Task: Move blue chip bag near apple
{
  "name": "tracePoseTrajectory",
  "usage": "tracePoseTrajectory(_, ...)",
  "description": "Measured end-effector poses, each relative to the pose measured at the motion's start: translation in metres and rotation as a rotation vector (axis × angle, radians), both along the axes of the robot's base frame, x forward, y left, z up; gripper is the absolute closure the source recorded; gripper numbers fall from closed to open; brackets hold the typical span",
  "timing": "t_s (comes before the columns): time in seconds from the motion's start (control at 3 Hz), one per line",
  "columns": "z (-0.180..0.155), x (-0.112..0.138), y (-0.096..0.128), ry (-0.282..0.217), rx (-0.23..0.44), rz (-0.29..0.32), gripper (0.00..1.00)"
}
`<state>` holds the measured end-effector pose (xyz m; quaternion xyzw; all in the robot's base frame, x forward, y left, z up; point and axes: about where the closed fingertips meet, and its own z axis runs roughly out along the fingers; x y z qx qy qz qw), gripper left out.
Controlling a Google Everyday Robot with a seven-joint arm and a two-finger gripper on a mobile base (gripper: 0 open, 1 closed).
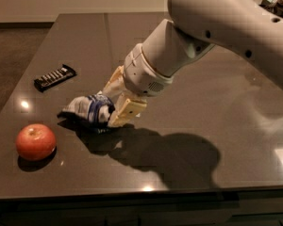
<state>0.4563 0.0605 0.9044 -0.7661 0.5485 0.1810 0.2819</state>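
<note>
The blue chip bag (87, 109) is a wrinkly dark blue and white foil bag at the left middle of the dark table (188, 79). My gripper (109, 105) comes in from the upper right and is open at the bag's right end, one cream finger behind it and one in front. The bag rests on the table. The red-orange apple (36, 141) sits at the front left, a short gap to the lower left of the bag.
A flat black wrapper with white stripes (55, 77) lies at the left, behind the bag. The table's front edge (132, 189) runs close below the apple. My large white arm (217, 27) spans the upper right.
</note>
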Motion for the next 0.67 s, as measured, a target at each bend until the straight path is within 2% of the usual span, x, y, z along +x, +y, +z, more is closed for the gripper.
tracePoseTrajectory(0.33, 0.0007, -0.0012, 0.0012, -0.002, -0.002, 0.003, 0.0)
tracePoseTrajectory(0.67, 0.0008, -0.0013, 0.0012, -0.002, -0.002, 0.003, 0.0)
